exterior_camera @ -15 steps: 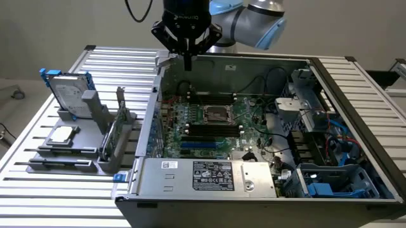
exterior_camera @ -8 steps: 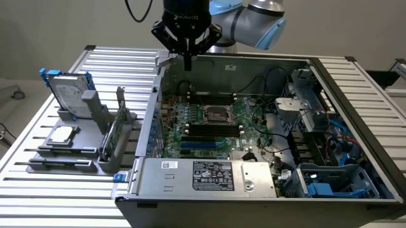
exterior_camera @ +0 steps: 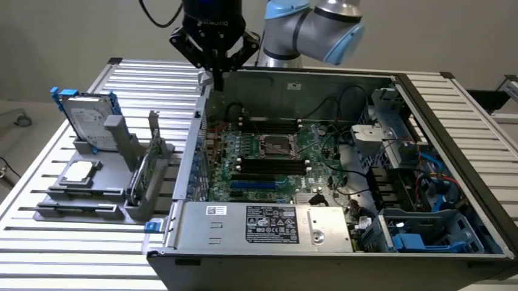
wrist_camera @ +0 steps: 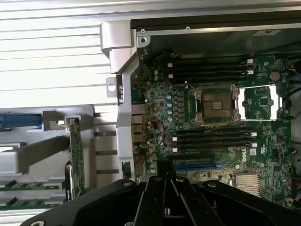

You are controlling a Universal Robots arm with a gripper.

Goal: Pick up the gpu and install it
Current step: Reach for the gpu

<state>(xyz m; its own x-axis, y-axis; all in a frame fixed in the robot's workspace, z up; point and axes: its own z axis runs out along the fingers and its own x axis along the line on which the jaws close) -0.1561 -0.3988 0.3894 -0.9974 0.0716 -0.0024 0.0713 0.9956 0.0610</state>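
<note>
The gpu (exterior_camera: 142,174) stands on edge in a slot of the grey holder (exterior_camera: 97,209) on the exterior view's left, green board and silver bracket showing. In the wrist view the gpu (wrist_camera: 75,157) appears as a thin green edge beside the case wall. My gripper (exterior_camera: 217,76) hangs over the back corner of the open computer case (exterior_camera: 242,227), well above and behind the gpu. Its black fingers (wrist_camera: 160,197) are pressed together with nothing between them. The motherboard (wrist_camera: 211,117) with its blue slot (wrist_camera: 195,165) lies beneath the gripper.
A silver hard drive in a blue frame (exterior_camera: 85,118) stands at the holder's far end, and a small square silver chip (exterior_camera: 79,171) lies on it. The case's metal side wall (wrist_camera: 123,117) separates holder and motherboard. Cables and drive bays (exterior_camera: 421,182) crowd the case's right.
</note>
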